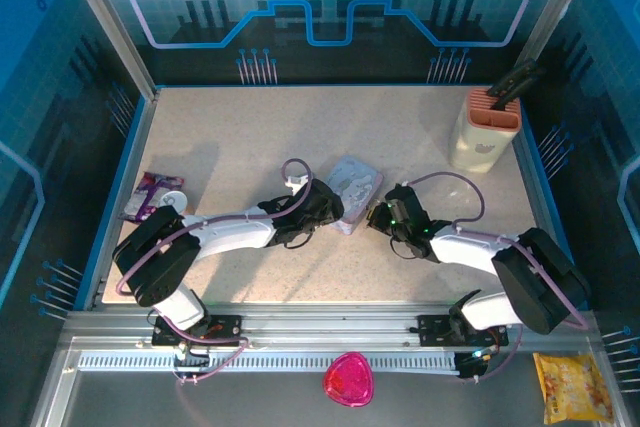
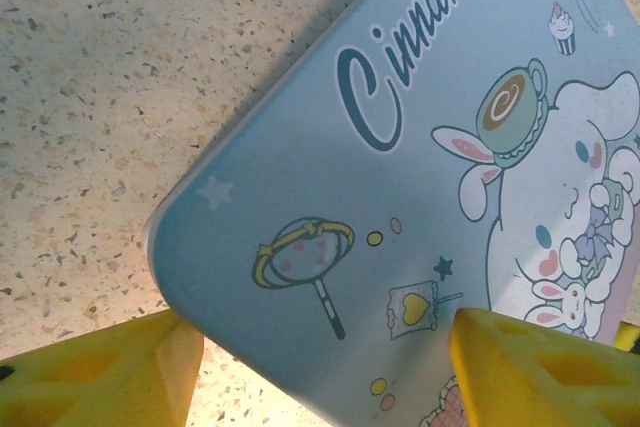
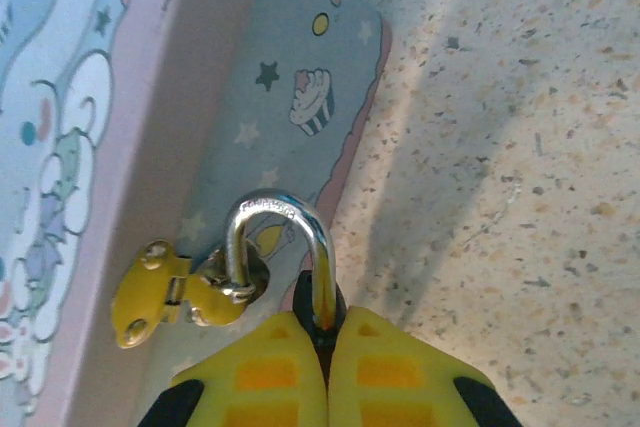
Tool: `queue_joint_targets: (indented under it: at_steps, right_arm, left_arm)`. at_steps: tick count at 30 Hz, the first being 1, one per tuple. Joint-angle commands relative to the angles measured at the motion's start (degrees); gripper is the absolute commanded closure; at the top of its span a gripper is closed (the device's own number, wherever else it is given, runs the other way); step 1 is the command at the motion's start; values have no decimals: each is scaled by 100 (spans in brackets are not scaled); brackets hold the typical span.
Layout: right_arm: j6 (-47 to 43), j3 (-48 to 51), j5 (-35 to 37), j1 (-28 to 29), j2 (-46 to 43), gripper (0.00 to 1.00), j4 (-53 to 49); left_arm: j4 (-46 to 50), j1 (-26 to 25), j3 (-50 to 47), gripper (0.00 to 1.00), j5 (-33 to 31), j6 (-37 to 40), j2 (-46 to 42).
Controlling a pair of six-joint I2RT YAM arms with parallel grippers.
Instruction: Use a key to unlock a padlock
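Note:
The padlock (image 3: 276,209) shows its silver shackle, hooked through the ring of the yellow hasp (image 3: 150,292) on the pastel cartoon tin (image 3: 280,77). Its dark body is pinched between the yellow fingers of my right gripper (image 3: 325,322), which is shut on it. The shackle's left leg ends at the hasp ring, outside the body. My right gripper (image 1: 378,217) sits at the right end of the tin (image 1: 357,185). My left gripper (image 2: 325,337) stands open astride a corner of the tin (image 2: 400,197), at its near left end (image 1: 335,209). The key is hidden.
A beige holder (image 1: 485,132) with a dark tool stands at the back right. A purple packet (image 1: 152,195) lies at the table's left edge. A pink object (image 1: 347,379) and a yellow snack bag (image 1: 572,387) lie in front of the arm bases.

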State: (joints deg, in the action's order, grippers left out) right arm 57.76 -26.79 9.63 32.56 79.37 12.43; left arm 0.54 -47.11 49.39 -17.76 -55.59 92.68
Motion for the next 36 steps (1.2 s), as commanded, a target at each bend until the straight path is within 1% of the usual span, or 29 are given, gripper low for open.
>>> queue_joint_targets:
  at_steps: [1,4,6,8,12,17,20,23,26,27,28,29,30,33,36]
  right_arm:
    - [-131,22,-12,-145,145,100,250]
    - [335,171,-615,-261,346,100,1114]
    - [806,281,-864,-303,475,100,1555]
    - [1189,412,-921,-335,525,100,1930]
    - [1686,579,-919,-422,544,100,2191]
    - [2055,749,-997,-504,612,100,2536]
    - [2101,763,-1039,-515,580,100,2626]
    - [1869,712,-863,-513,291,100,2136]
    - [1409,670,-677,-596,-141,100,1353]
    - [1198,614,-652,-634,-286,100,1018]
    - [981,562,-748,-719,-377,100,792]
    - [819,531,-906,-799,-435,100,673]
    - [638,508,-1011,-874,-535,100,500]
    - [-67,383,-1052,-988,-927,100,-414]
    - [-654,358,-1128,-1145,-1418,100,-1109]
  left_arm:
    - [474,-36,-40,33,20,-55,276]
    - [494,-34,-43,33,18,-70,270]
    - [477,-39,-74,33,18,-105,251]
    - [441,-38,-120,33,31,-136,237]
    - [425,-35,-145,33,28,-145,224]
    - [422,-38,-135,33,18,-133,206]
    - [425,-39,-128,33,25,-136,216]
    - [450,-30,-124,34,2,-118,218]
    - [491,6,-139,33,-3,-77,166]
    - [379,74,-197,33,233,-76,101]
    - [33,210,-299,33,841,-42,-14]
    - [-171,290,-361,33,1270,-20,-140]
    - [-111,279,-314,32,1401,77,-350]
    - [672,128,50,29,1021,662,-863]
    - [834,233,-203,27,590,994,-1326]
